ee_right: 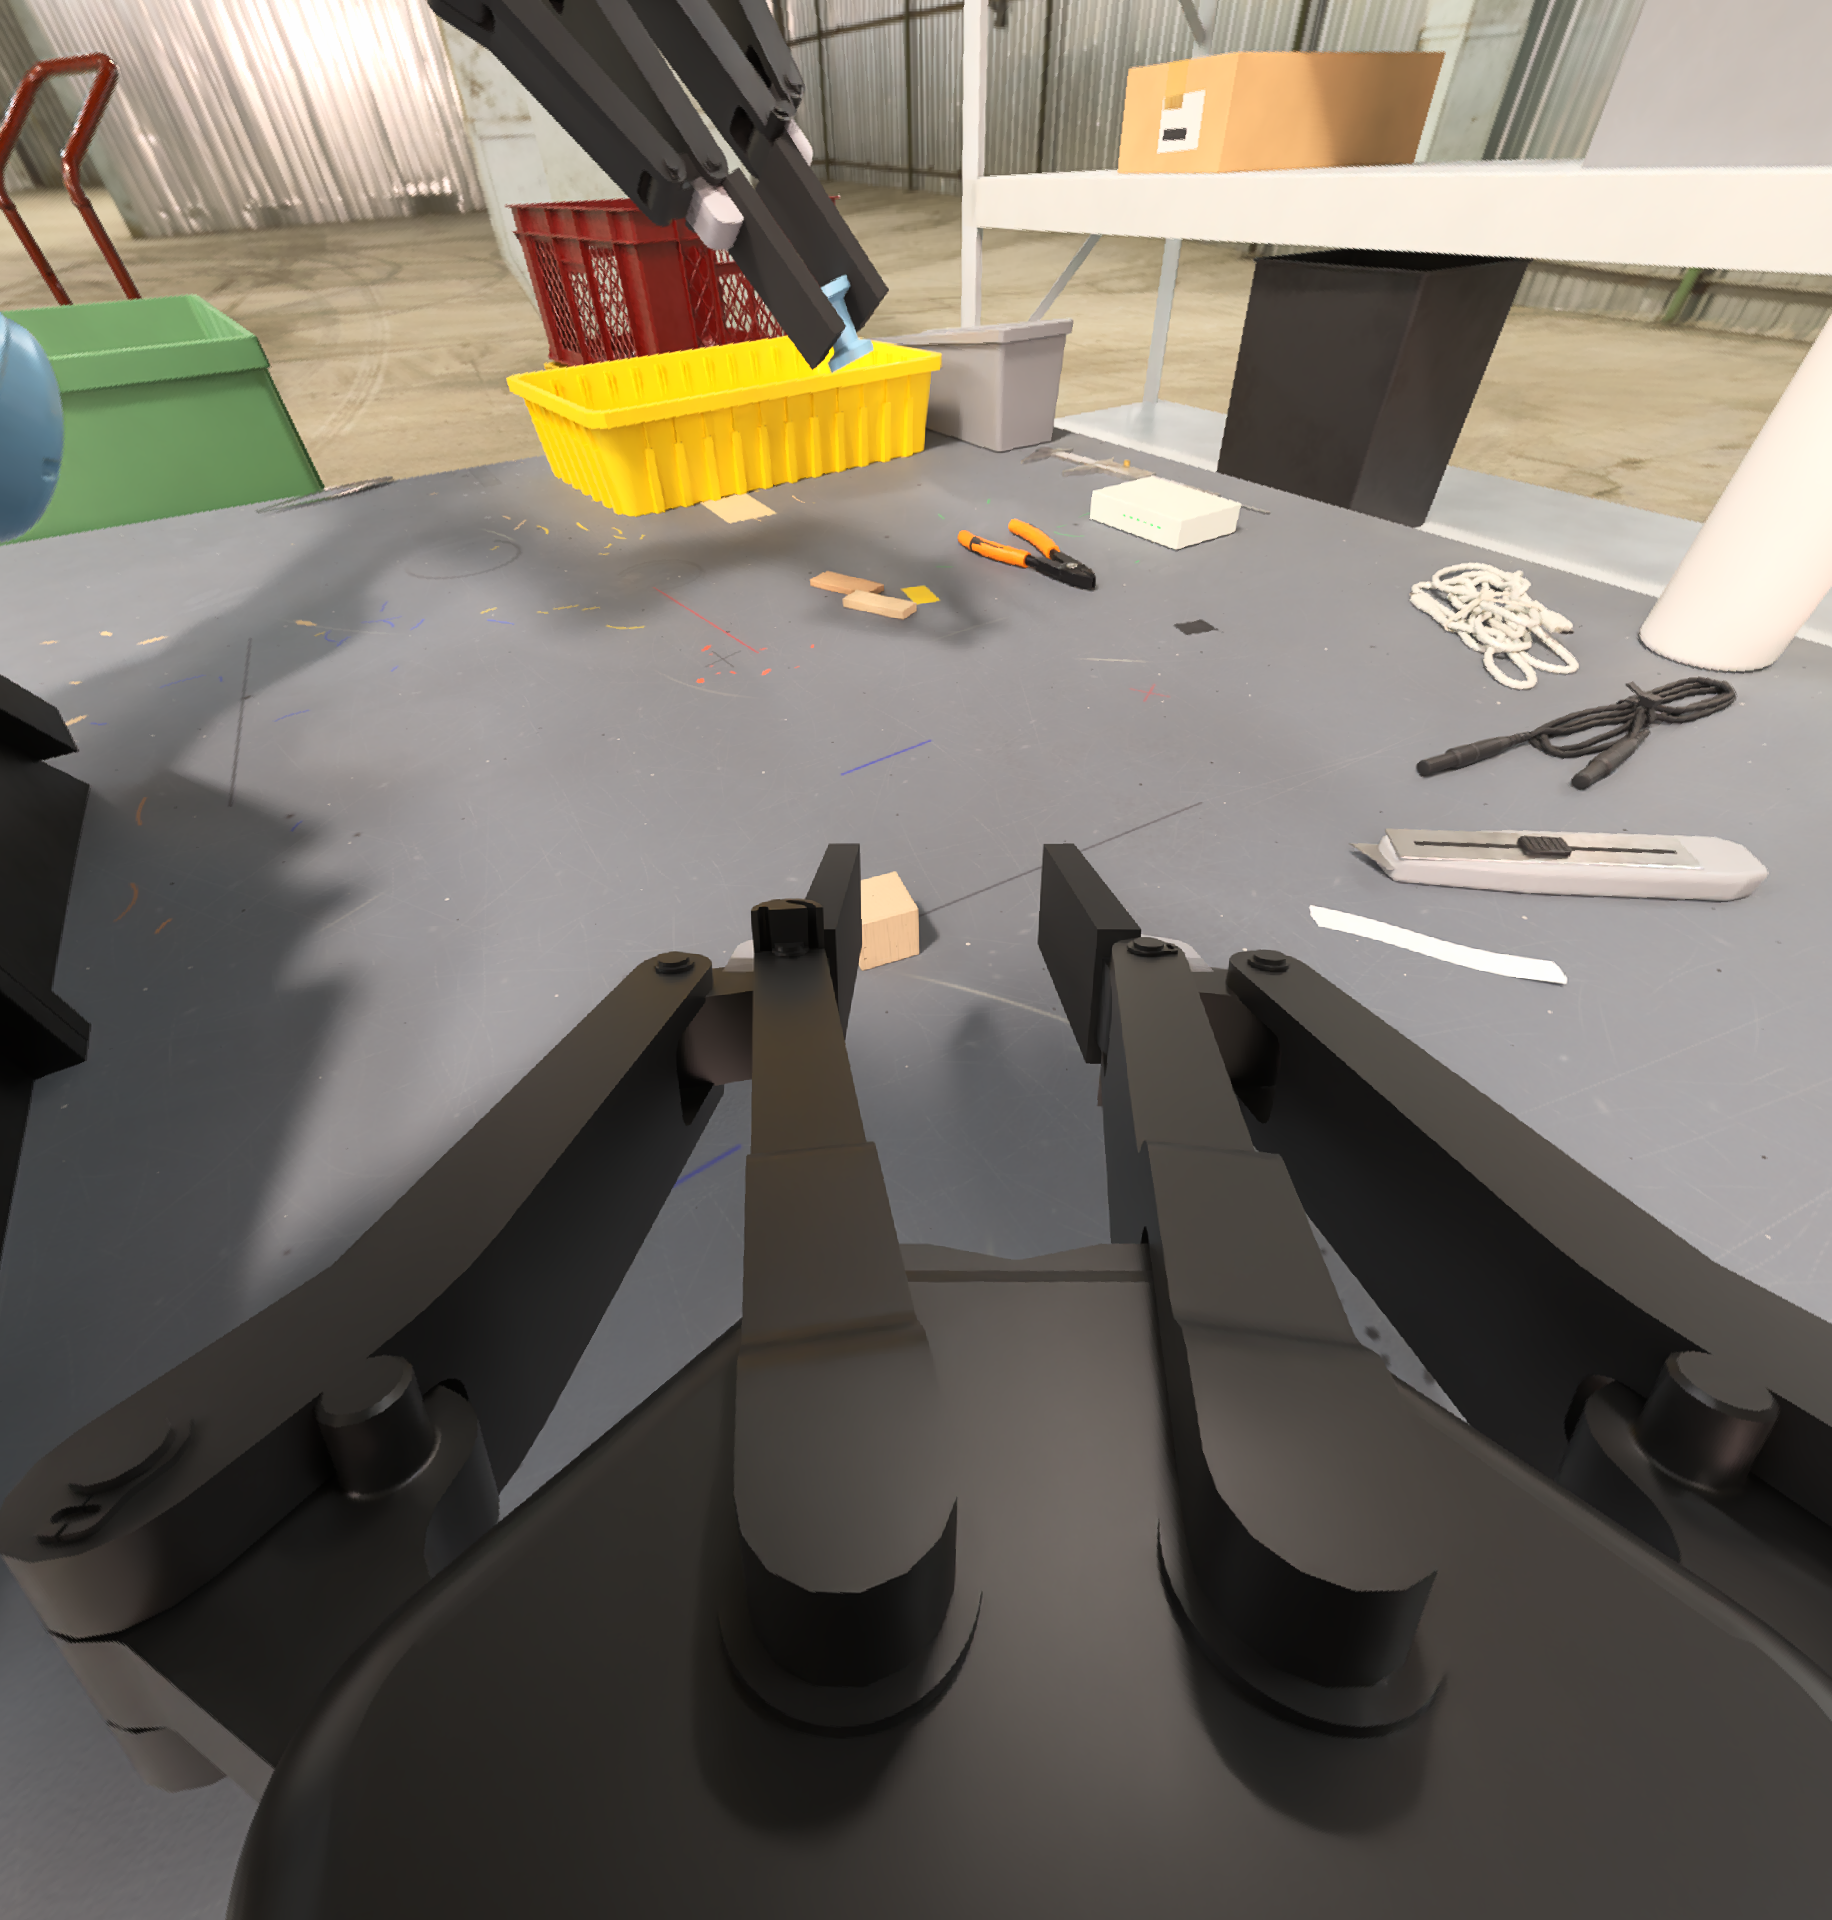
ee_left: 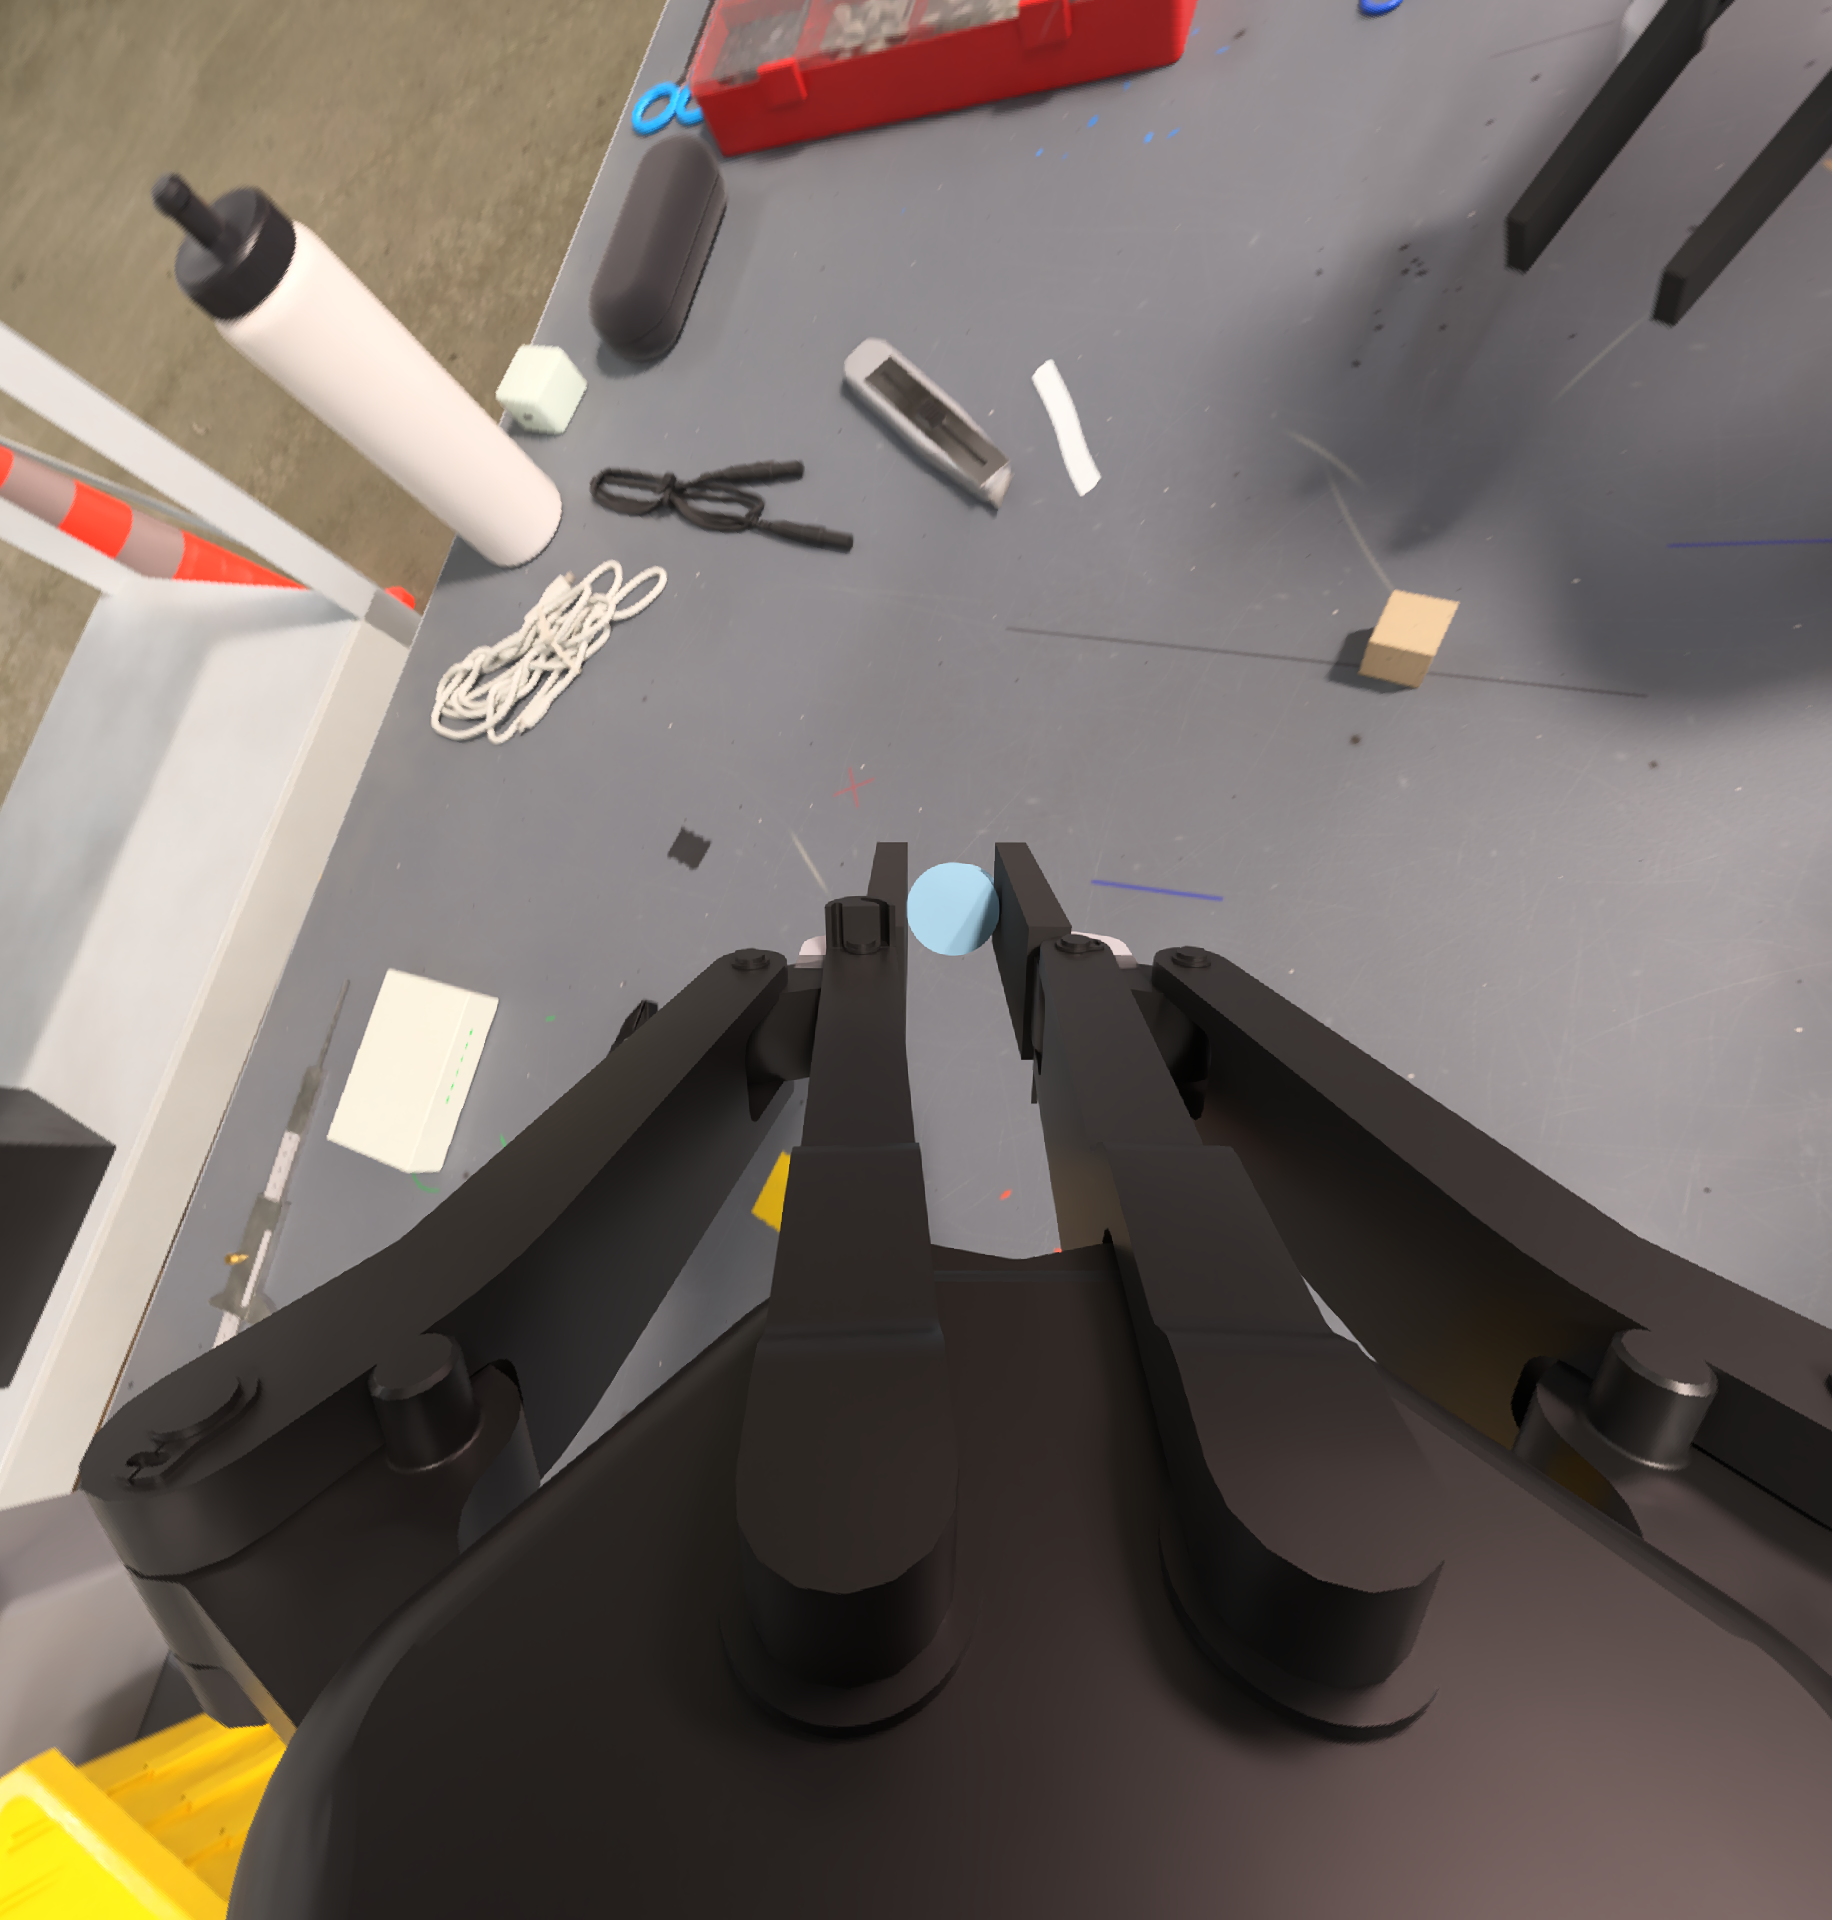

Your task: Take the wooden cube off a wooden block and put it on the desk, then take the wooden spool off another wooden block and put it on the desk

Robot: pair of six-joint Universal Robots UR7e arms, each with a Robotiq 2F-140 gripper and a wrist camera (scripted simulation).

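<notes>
My left gripper (ee_left: 950,868) is shut on a light blue spool (ee_left: 948,910), whose round end shows between the fingertips. In the right wrist view this gripper (ee_right: 839,338) holds the spool (ee_right: 847,330) high above the desk, in front of the yellow crate. Two flat wooden blocks (ee_right: 847,583) (ee_right: 880,606) lie bare on the grey desk (ee_right: 476,831) below it. The wooden cube (ee_left: 1407,637) sits on the desk. My right gripper (ee_right: 951,902) is open and empty above the desk, with the cube (ee_right: 890,921) just past its left finger and partly hidden by it.
A yellow crate (ee_right: 725,436) stands at the desk's far edge. Orange pliers (ee_right: 1026,551), a white box (ee_right: 1166,512), white rope (ee_right: 1499,623), a black cable (ee_right: 1598,727), a utility knife (ee_right: 1566,862), a white strip (ee_right: 1431,943) and a tall white cylinder (ee_right: 1785,499) lie right. A red case (ee_left: 943,62) is farther off.
</notes>
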